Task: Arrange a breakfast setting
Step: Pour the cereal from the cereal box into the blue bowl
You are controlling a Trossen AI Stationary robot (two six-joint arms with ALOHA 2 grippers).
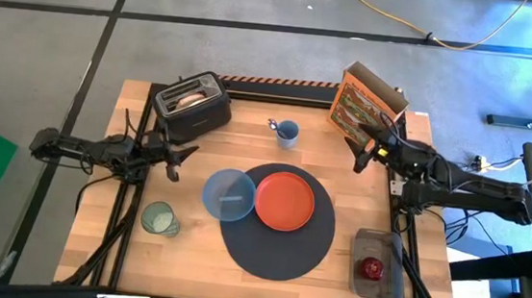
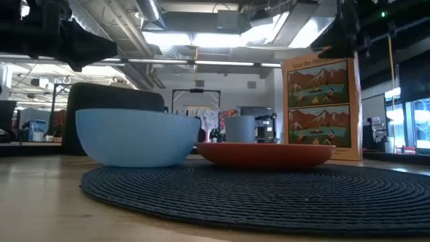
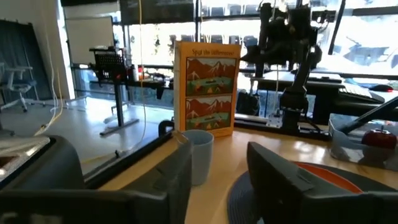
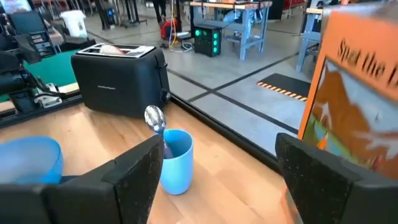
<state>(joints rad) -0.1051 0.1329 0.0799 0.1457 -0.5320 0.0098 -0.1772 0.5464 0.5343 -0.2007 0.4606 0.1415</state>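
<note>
Though near box, right hand (image 1: 361, 156) wide, empty.

Mat: I see the dark woven mat (image 2: 269, 195) filling my foreground.
Bowl: blue bowl (image 2: 136, 138) sits on its left part.
Plate: orange plate (image 2: 265, 154) just beside the bowl.
Behind: blue cup (image 2: 240, 128), cereal box (image 2: 322, 107) upright (right side), black toaster (image 2: 114, 99).

My orange plate (image 1: 286, 201) and translucent blue bowl (image 1: 229, 194) sit touching on the dark-grey mat (image 1: 277, 248). My green cup (image 1: 158, 219) stands beside it.
</note>
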